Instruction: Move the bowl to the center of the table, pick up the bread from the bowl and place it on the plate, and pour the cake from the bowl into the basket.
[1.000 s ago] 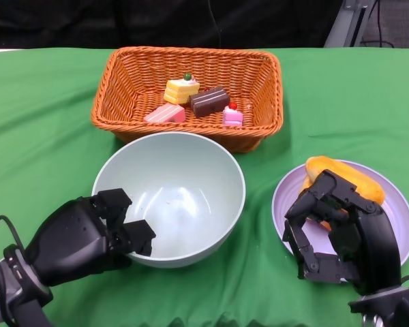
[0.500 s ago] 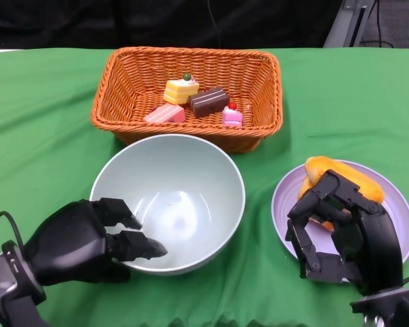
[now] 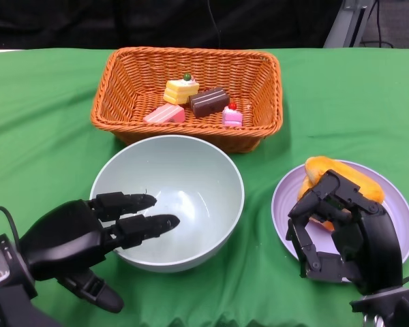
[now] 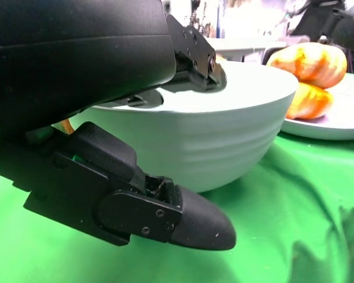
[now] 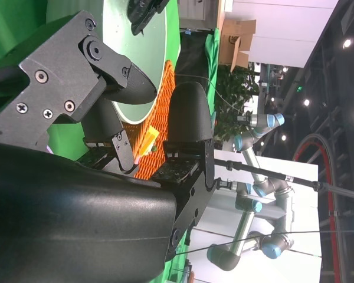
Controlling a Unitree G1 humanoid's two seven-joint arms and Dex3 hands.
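While the pale green bowl (image 3: 169, 201) sits upright near the middle of the green table (image 3: 41, 136), just in front of the orange wicker basket (image 3: 189, 95), I see my left hand (image 3: 82, 238) at its near-left rim, fingers (image 3: 150, 225) stretched apart over the rim and thumb below the wall, gripping nothing. Four cake pieces (image 3: 196, 102) lie in the basket. To the right, the bread (image 3: 344, 178) rests on the lilac plate (image 3: 395, 211); my right hand (image 3: 341, 235) hovers over the plate's near side, fingers curled but empty.
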